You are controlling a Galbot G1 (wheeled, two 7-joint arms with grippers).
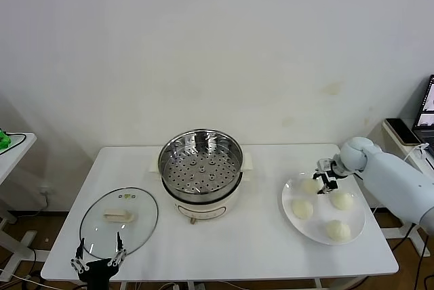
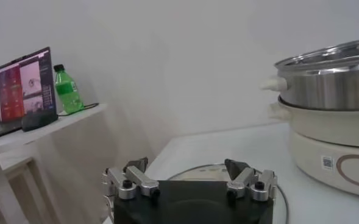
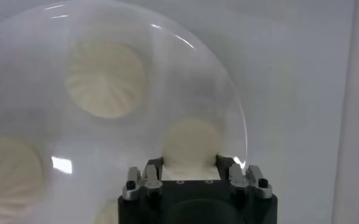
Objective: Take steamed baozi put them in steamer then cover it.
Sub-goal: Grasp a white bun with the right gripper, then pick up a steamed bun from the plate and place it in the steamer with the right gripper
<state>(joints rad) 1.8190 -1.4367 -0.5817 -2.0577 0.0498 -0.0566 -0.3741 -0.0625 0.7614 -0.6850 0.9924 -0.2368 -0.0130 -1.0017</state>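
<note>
The shiny steamer (image 1: 200, 167) stands on its white cooker base (image 1: 203, 203) at the table's middle, uncovered, its perforated floor bare; it also shows in the left wrist view (image 2: 325, 85). Four cream-white baozi lie on a white plate (image 1: 291, 225) at the right. My right gripper (image 1: 327, 180) is down at the plate's far side, shut on the farthest baozi (image 3: 190, 141), which still rests on the plate (image 3: 185, 79). Other baozi (image 1: 342, 200) (image 3: 106, 79) lie free. My left gripper (image 1: 100, 253) (image 2: 187, 165) is open and empty, parked over the near rim of the glass lid (image 1: 119, 222).
The lid with its cream handle (image 1: 119, 215) lies flat at the table's front left. A side table (image 2: 21, 131) at the left holds a green bottle (image 2: 66, 90) and a laptop (image 2: 22, 85). Another screen (image 1: 427, 110) stands far right.
</note>
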